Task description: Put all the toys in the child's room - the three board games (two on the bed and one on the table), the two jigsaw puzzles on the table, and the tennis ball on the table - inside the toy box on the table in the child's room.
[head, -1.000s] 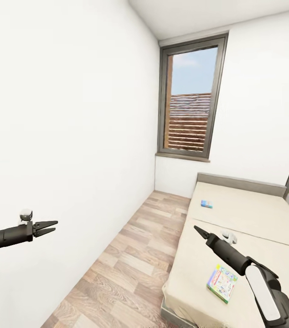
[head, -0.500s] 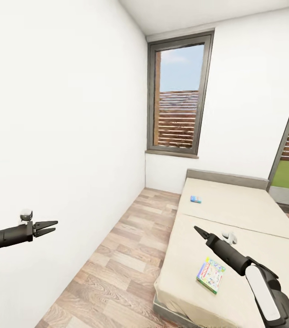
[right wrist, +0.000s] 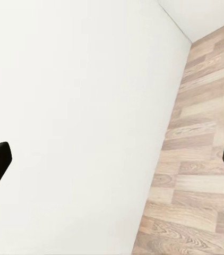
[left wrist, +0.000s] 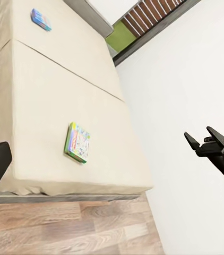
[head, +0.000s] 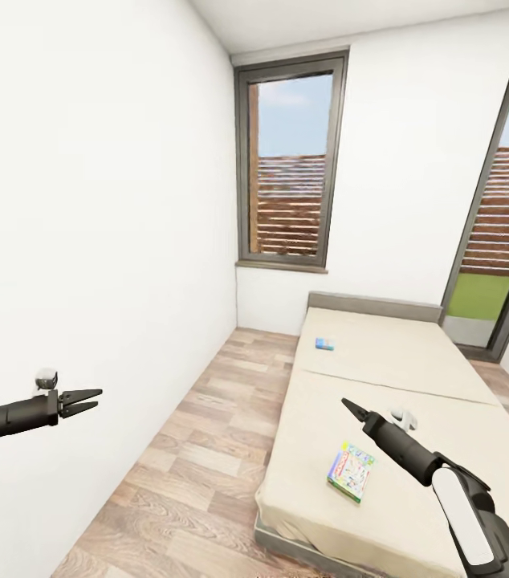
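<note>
Both tools point(head: 92, 399) point(head: 348, 405) parted, empty; green board game point(head: 351, 472) long axis toward headboard point(head: 373, 306).

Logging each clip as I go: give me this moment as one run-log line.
phase: approaching bed | on bed: green board game, small blue board game | left gripper: open, empty | right gripper: state unclear | toy box: unseen
</note>
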`<state>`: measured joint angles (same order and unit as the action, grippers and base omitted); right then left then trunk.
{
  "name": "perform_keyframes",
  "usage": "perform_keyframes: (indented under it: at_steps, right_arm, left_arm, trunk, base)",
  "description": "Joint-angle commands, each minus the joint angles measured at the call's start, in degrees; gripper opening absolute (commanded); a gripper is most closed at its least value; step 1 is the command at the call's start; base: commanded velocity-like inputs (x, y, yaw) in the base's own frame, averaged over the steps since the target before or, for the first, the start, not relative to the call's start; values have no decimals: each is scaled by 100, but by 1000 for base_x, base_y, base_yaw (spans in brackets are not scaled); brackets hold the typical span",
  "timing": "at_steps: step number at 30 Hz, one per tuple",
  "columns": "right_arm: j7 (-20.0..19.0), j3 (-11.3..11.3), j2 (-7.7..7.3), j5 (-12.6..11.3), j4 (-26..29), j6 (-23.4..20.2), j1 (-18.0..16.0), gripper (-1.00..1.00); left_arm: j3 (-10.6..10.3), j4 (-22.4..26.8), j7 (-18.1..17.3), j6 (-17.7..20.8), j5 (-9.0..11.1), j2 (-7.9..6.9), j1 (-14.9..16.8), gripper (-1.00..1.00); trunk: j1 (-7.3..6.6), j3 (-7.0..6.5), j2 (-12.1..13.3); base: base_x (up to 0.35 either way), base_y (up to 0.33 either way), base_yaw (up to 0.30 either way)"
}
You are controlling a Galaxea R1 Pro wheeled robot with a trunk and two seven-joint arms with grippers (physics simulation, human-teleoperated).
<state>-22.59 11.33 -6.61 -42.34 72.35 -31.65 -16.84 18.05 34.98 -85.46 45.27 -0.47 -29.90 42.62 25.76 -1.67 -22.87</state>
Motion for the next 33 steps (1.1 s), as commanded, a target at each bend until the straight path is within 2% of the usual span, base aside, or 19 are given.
perform_keyframes:
  at_steps: [1,13,33]
  right_arm:
    - [-9,9,2,-29,-1,-42,-3,100]
    - [-9,9,8,-29,-41,-35,-3,100]
    - [-8,9,15,-22,-54,-26,-3,100]
  left_arm:
    - [5,0,-23,60,-6,0,0,100]
    - [5,0,272,60,2,1,0,100]
    - [5,0,315,60,-5,8,0,100]
  trunk:
    - [2,8,-5]
    - [2,75,-5]
    - [2,184,-5]
  base:
    - [0,0,-197]
    - [0,0,-202]
    - [0,0,-206]
